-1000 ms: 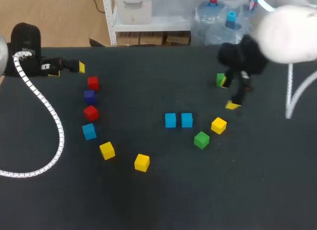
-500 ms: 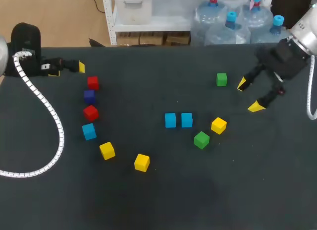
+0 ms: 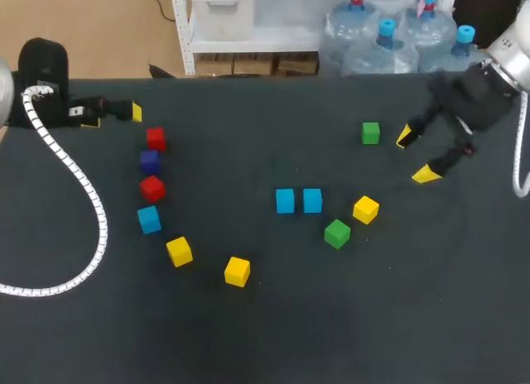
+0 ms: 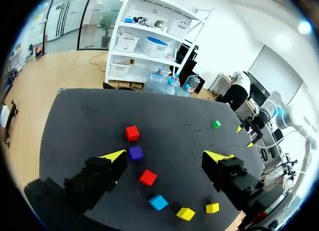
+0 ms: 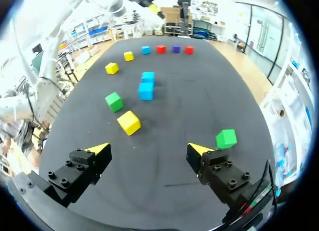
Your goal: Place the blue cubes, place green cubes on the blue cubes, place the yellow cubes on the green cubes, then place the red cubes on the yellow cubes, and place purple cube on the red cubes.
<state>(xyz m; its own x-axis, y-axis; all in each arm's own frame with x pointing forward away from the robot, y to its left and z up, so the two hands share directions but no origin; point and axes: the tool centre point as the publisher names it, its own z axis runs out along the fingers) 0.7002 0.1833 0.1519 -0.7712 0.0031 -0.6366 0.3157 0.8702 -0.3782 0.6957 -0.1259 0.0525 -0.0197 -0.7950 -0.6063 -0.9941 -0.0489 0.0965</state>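
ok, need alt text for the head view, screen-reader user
Nothing is stacked yet: the right arm hangs, jaws open and empty, beside a lone green cube. Two blue cubes sit side by side in the middle, a second green cube and a yellow cube near them; the left arm rests by a curved row of six cubes.

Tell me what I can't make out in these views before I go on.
- Head view: left end effector blends into the dark table; its opening is unclear there.
- Head view: right arm runs off the picture's edge.
- Right wrist view: purple cube sits far off, too small for detail.
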